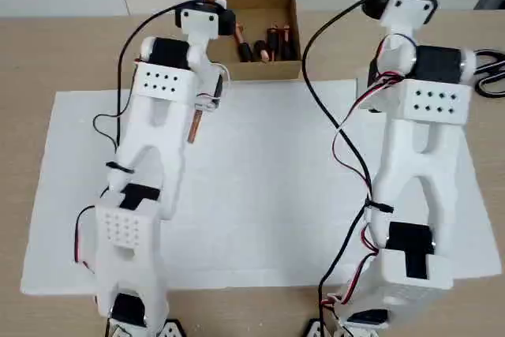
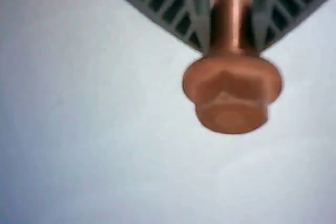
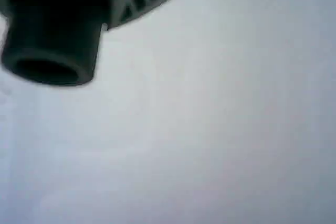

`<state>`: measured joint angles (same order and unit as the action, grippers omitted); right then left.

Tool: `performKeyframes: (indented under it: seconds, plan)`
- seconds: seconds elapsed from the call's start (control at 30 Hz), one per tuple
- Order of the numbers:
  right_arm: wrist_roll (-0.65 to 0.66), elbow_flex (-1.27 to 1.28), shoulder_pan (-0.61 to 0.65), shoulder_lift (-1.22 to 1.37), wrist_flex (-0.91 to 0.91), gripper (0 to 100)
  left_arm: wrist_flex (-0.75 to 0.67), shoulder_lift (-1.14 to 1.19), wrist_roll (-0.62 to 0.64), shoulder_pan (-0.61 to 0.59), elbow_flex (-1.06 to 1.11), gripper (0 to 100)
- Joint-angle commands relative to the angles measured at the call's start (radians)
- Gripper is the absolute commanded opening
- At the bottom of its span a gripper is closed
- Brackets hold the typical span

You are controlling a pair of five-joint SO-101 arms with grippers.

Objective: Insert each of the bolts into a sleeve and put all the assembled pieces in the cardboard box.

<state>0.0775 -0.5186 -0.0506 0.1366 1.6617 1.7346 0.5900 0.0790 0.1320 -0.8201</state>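
The left gripper's (image 2: 231, 35) fingers (image 2: 157, 3) pinch a copper bolt (image 2: 231, 93) by its shaft just in front of the cardboard box (image 1: 297, 37), which holds assembled pieces (image 1: 264, 45), while the right gripper (image 3: 100, 9), off to the box's right, clasps a black sleeve (image 3: 52, 51).

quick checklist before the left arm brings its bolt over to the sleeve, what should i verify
1. Bolt clamped in left pincer: ok, shank gripped, head sticking out.
2. Sleeve held in right pincer: ok, open end showing.
3. Bolt lined up with the sleeve's bore: not ok, the two arms sit apart across the white mat.
4. Cardboard box open with room: ok, a few pieces lie in it, with bare floor beside them.
5. Sleeve's bore unblocked: cannot tell.
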Motion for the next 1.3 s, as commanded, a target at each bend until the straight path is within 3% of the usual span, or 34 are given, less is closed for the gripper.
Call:
performKeyframes:
  seconds: [0.0, 0.13, 0.43, 0.73, 1.27]
  plan:
    - [-0.003, -0.005, 0.030, -0.050, -0.002, 0.4, 0.021, -0.224, -0.008, -0.018, 0.091, 1]
    - [-0.003, -0.005, 0.056, -0.050, -0.004, 0.4, 0.015, -0.333, -0.014, -0.040, 0.282, 1]
    - [-0.023, -0.003, 0.081, -0.048, -0.010, 0.4, -0.186, -0.261, -0.018, -0.104, 0.522, 1]
    - [-0.021, -0.002, 0.107, -0.048, -0.010, 0.4, -0.259, -0.075, -0.014, -0.109, 0.529, 1]
    - [-0.023, -0.002, 0.114, -0.048, -0.010, 0.4, -0.308, -0.046, -0.018, -0.121, 0.533, 6]
